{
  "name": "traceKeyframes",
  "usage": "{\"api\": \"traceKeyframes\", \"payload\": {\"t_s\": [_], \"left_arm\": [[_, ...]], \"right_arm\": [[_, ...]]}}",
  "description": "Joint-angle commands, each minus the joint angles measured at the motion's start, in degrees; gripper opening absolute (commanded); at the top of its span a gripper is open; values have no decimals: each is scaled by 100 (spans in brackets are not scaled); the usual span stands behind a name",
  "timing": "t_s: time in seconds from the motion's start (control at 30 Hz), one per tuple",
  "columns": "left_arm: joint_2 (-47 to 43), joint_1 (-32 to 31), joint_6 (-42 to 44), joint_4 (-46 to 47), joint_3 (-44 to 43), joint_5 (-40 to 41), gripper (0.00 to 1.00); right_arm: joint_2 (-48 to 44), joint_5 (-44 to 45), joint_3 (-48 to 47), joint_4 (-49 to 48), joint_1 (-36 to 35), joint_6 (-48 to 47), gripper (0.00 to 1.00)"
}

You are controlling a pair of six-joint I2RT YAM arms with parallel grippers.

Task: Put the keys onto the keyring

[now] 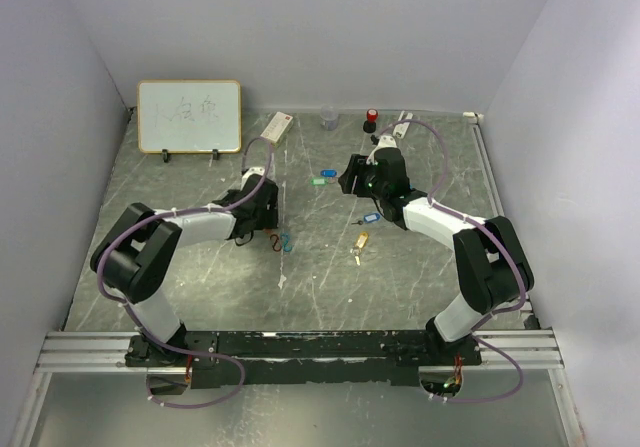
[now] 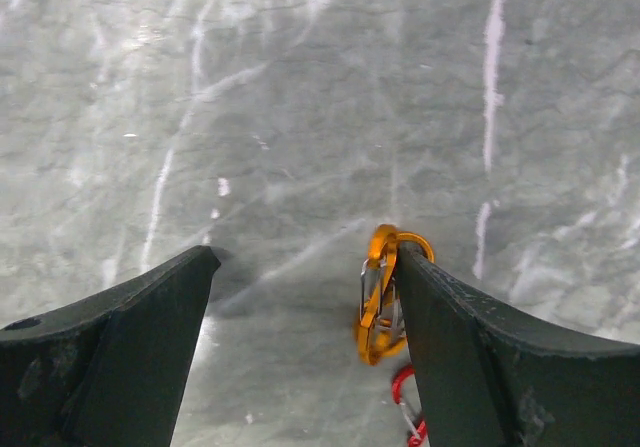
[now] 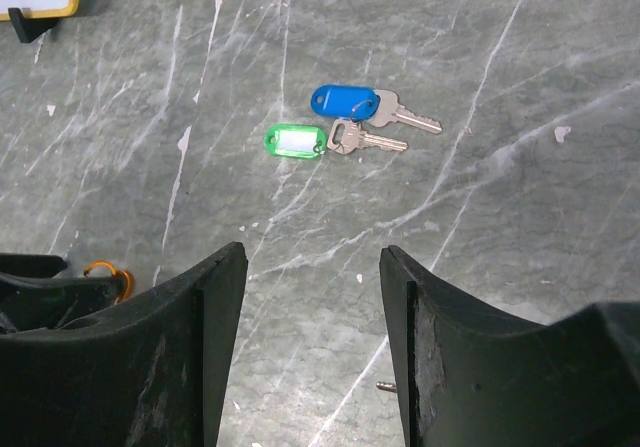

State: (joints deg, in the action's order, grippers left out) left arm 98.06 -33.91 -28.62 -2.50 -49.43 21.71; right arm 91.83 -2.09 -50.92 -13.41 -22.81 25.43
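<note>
Task barely started: no key sits on any ring. Blue-tag key and green-tag key lie flat, touching, just beyond the right end effector, which is spread and empty. Another blue-tag key and a gold-tag key lie loose nearer, mid-table. Left end effector is spread wide, pinching nothing. Orange clip sits against its right finger's inner edge, red clip just nearer. Cannot tell which item is the keyring.

All keys left to do. Table is mostly bare between the arms, so there is good room. Walls close the left, far and right sides. Whiteboard stands at far left.
</note>
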Motion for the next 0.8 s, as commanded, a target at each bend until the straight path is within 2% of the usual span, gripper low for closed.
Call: {"api": "traceKeyframes", "payload": {"t_s": [0.0, 0.23, 0.77], "left_arm": [[-231, 253, -3, -509, 114, 244, 85], [-867, 262, 66, -396, 178, 91, 86], [-820, 264, -74, -258, 344, -664, 86]], "right_arm": [[-98, 9, 83, -57, 40, -64, 57], [-65, -27, 66, -74, 40, -52, 57], [-49, -55, 62, -100, 40, -51, 57]]}}
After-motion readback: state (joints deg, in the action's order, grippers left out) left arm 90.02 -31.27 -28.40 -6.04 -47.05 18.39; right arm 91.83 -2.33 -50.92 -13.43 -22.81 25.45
